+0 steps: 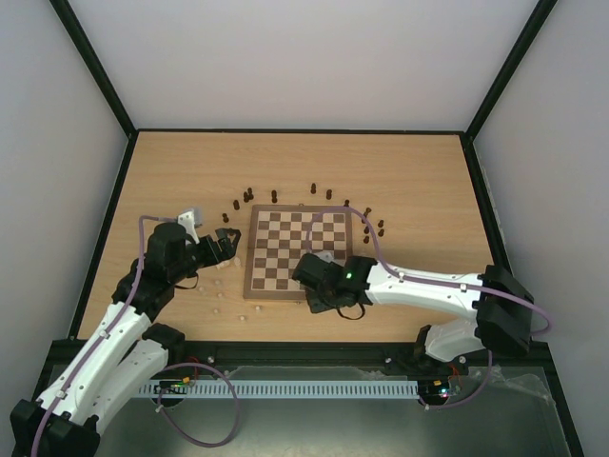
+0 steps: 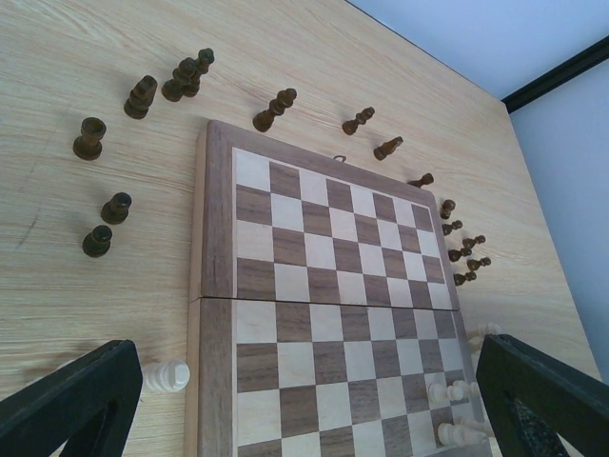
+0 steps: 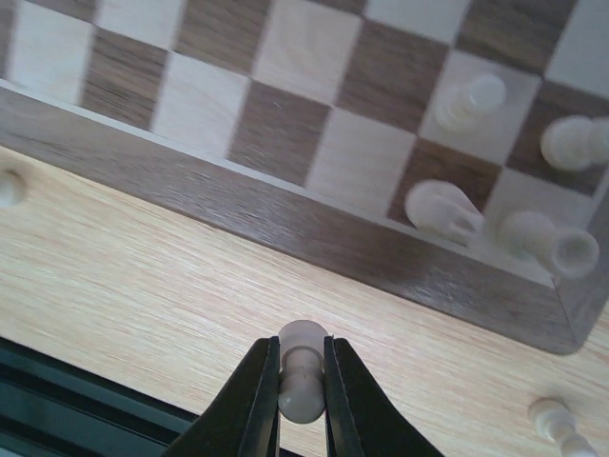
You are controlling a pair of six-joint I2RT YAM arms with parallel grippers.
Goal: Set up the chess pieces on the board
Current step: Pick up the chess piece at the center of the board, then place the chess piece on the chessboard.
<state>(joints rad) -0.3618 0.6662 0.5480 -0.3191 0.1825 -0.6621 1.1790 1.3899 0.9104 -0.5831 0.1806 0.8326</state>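
Only its wrist view is showing the right gripper [image 3: 303,379] clamping a cream piece [image 3: 303,339] (off the board [image 3: 285,224]). The left gripper [image 2: 306,386] is gaping.

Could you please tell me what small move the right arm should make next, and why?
Probably raise the pale piece and carry it over the border onto a free near-row square. The right jaws are shut on it above the table, just outside the board, and the squares beside the placed pieces look free.
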